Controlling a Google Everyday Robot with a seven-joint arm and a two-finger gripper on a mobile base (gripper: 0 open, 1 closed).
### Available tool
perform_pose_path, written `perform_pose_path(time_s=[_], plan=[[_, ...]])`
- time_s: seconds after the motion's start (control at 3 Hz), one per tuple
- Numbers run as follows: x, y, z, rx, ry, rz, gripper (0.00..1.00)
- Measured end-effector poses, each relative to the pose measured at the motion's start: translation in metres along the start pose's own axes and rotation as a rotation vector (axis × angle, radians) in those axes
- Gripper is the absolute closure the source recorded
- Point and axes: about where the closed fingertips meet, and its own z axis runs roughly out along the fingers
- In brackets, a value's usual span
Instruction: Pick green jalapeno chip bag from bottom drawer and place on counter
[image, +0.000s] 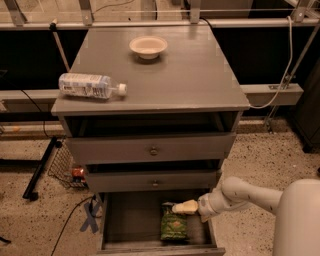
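Down at lower right, end effector (183, 206) seen inside open bottom drawer (116, 220), at top edge of green jalapeno chip bag (174, 229), perhaps touching; open or closed cannot be told. Bag laid flat on drawer floor, right of centre. On table (190, 80): plastic bottle (90, 85) laid sideways near left edge, bowl (148, 46) set toward back.

Single camera, high vantage, tilted down, facing front of grey wooden three-drawer cabinet (152, 150). Mid range: flat grey wooden counter (190, 75) fills upper frame, open grey bottom drawer (130, 220) at lower edge. White robot arm (245, 192) enters from lower right; pale gripper (181, 207) over drawer's right part.
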Motion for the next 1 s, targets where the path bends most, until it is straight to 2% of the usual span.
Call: perform_pose_path(time_s=[0.33, 0.67, 1.0], plan=[[0.0, 0.0, 0.0, 0.0, 0.0, 0.0, 0.0], [-0.012, -0.009, 0.015, 0.006, 0.0, 0.006, 0.0], [-0.03, -0.023, 0.041, 0.007, -0.02, 0.038, 0.0]])
